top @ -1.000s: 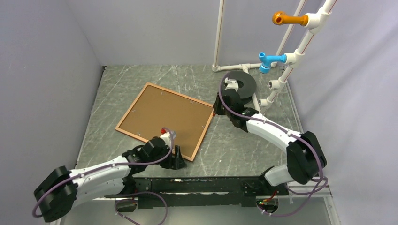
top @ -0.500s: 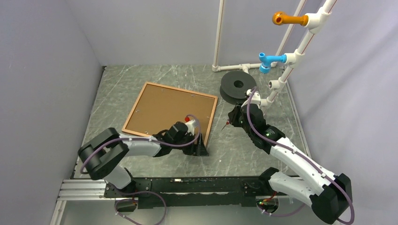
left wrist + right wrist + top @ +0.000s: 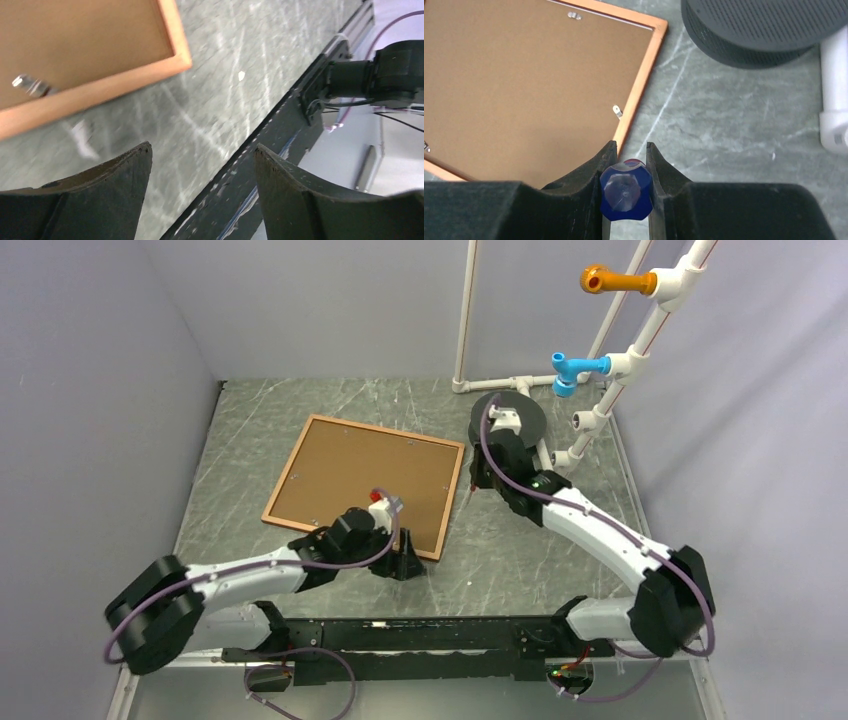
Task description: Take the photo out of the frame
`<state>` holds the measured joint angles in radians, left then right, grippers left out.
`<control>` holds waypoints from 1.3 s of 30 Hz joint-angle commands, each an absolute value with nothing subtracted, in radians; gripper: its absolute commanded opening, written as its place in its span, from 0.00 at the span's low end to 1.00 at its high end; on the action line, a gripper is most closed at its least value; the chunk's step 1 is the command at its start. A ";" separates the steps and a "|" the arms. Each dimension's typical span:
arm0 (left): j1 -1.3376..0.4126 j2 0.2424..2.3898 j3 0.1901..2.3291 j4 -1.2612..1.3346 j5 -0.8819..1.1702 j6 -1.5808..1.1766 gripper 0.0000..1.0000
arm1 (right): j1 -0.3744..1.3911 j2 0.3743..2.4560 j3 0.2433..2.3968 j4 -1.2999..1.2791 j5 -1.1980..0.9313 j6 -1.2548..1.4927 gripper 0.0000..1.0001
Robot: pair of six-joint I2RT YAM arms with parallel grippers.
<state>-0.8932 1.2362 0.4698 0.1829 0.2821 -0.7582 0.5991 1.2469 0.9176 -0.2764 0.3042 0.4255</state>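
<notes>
The reddish-brown frame (image 3: 451,503) lies face down on the marbled table, and its brown fibreboard backing panel (image 3: 360,480) faces up. The photo is hidden beneath that panel. My left gripper (image 3: 403,560) hangs open and empty just off the frame's near right corner. In the left wrist view the frame's rail (image 3: 100,87) and a small metal clip (image 3: 30,85) lie ahead of the left gripper (image 3: 202,150). My right gripper (image 3: 628,150) is shut on a blue-handled screwdriver (image 3: 626,190) beside the frame's right rail (image 3: 639,90), near another clip (image 3: 617,111).
A black spool (image 3: 508,420) stands behind the right gripper (image 3: 478,478). A white pipe rack at the back right carries a blue fitting (image 3: 575,368) and an orange one (image 3: 610,280). Grey walls close three sides. A black rail (image 3: 420,635) runs along the near edge.
The frame has turned a little on the table since a second ago. The left gripper has slid back left along the frame's near edge. The right gripper has moved back toward the frame's right rail.
</notes>
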 commanded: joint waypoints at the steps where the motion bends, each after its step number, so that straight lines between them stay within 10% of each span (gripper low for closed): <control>1: -0.884 1.089 0.419 -0.046 0.148 -0.677 0.78 | 0.606 1.353 1.055 -0.207 0.278 0.363 0.00; 17: -0.856 1.045 0.372 -0.027 0.149 -0.657 0.80 | 0.601 1.708 1.345 -0.224 0.296 0.298 0.00; 39: -0.833 1.134 0.404 0.032 0.144 -0.634 0.80 | 0.622 1.687 1.286 -0.277 0.263 0.341 0.00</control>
